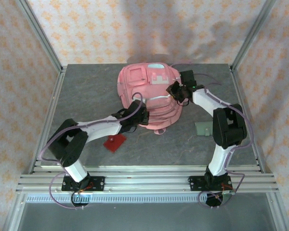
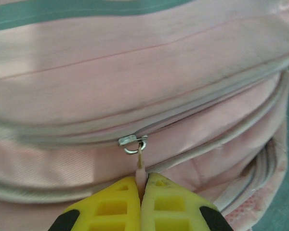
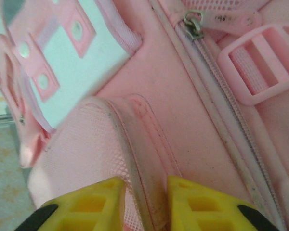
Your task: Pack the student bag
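The left gripper (image 2: 142,182) is clenching its jaws on the zip pull (image 2: 140,162) of the student bag (image 1: 151,98); the right gripper (image 3: 145,185) is opening its jaws around the bag's padded ridge (image 3: 143,139).

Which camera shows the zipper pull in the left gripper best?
Left wrist: the zipper pull hangs from its slider into the left gripper, sharp and close. From top external it's too small to make out on the student bag. Right wrist shows a different zip.
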Controlling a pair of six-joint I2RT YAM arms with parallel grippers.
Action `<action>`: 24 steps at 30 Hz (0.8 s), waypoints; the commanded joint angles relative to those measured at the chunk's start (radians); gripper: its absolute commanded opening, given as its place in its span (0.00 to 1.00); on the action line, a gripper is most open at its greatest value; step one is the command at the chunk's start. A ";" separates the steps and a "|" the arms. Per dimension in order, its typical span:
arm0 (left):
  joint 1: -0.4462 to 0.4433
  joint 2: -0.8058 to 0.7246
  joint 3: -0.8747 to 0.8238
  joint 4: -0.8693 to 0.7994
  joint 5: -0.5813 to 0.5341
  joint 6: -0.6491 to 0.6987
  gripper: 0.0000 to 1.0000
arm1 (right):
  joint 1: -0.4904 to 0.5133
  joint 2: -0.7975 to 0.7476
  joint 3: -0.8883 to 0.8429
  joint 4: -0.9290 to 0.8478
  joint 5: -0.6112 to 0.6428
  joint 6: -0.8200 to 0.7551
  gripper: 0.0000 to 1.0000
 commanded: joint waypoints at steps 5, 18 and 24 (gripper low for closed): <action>-0.033 0.058 0.075 0.057 0.064 -0.029 0.00 | 0.029 -0.208 -0.268 0.272 -0.101 0.138 0.29; -0.032 0.025 0.016 0.053 0.004 -0.041 0.00 | 0.080 -0.224 -0.474 0.639 -0.219 0.297 0.23; -0.032 0.032 0.020 0.062 0.007 -0.038 0.00 | 0.117 -0.241 -0.592 0.928 -0.272 0.378 0.27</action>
